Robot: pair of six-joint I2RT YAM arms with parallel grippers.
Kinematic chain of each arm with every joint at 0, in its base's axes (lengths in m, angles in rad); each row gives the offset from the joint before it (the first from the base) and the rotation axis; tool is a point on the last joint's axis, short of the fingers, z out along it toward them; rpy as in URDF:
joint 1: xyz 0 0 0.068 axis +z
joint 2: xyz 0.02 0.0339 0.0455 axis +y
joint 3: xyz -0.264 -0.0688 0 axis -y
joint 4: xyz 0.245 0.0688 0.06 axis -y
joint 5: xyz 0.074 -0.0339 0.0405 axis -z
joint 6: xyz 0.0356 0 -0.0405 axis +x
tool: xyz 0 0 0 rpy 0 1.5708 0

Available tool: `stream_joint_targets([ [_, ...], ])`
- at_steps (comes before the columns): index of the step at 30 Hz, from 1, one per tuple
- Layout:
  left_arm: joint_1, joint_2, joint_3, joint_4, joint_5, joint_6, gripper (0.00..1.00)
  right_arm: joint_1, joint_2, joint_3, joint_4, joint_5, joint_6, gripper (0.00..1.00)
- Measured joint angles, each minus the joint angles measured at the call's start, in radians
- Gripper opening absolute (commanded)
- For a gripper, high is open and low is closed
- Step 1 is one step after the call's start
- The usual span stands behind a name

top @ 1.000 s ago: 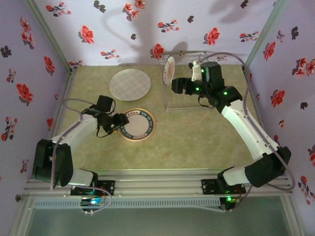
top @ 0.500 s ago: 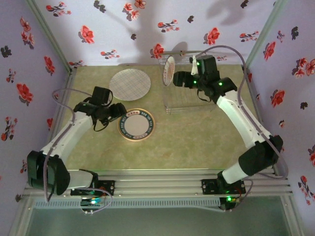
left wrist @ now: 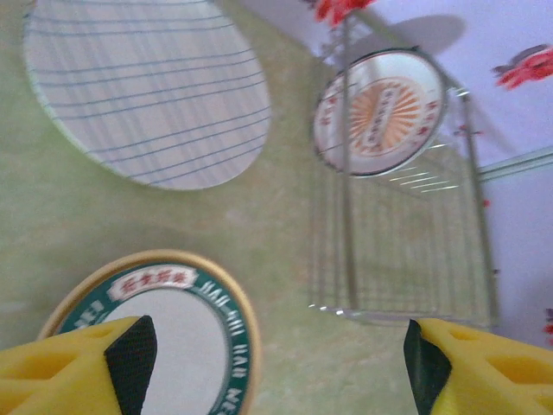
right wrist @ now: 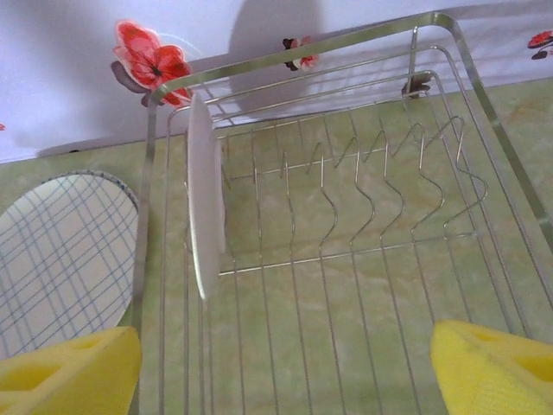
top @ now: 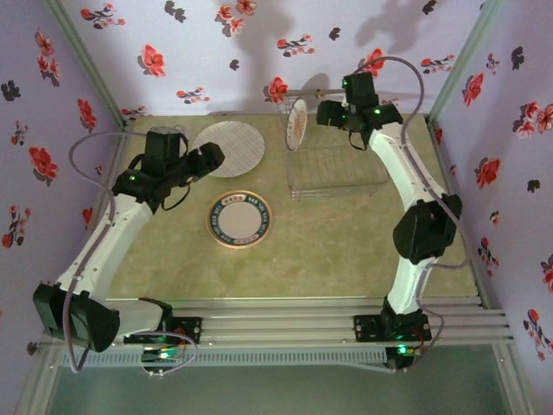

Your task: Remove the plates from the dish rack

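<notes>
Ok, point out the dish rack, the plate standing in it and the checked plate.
dish rack (top: 341, 169): top view, wire floor.
standing plate (left wrist: 380, 112): left wrist view, orange centre.
checked plate (top: 238, 143): top view, middle.

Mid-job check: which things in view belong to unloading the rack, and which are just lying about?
Part of the job:
- dish rack
- orange-centred plate, standing on edge in the rack
- checked plate, flat on the table
- green-rimmed plate, flat on the table

Not part of it:
- flowered walls
- cables looping off the arms
</notes>
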Motion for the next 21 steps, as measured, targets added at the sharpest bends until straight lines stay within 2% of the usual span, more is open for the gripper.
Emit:
stream_joint_targets([
  [7,-0.032,-0.035,0.002,0.122,0.05,-0.008,0.82,0.0,0.143,0.111,-0.003,-0.011,-0.027,0.89],
  [13,-0.038,-0.076,0.002,0.136,0.058,-0.011,0.82,0.003,0.263,0.23,-0.002,-0.033,-0.037,0.88],
  [21,-0.042,-0.152,0.0,0.137,0.055,-0.011,0.82,0.04,0.365,0.306,0.027,-0.037,-0.038,0.85],
])
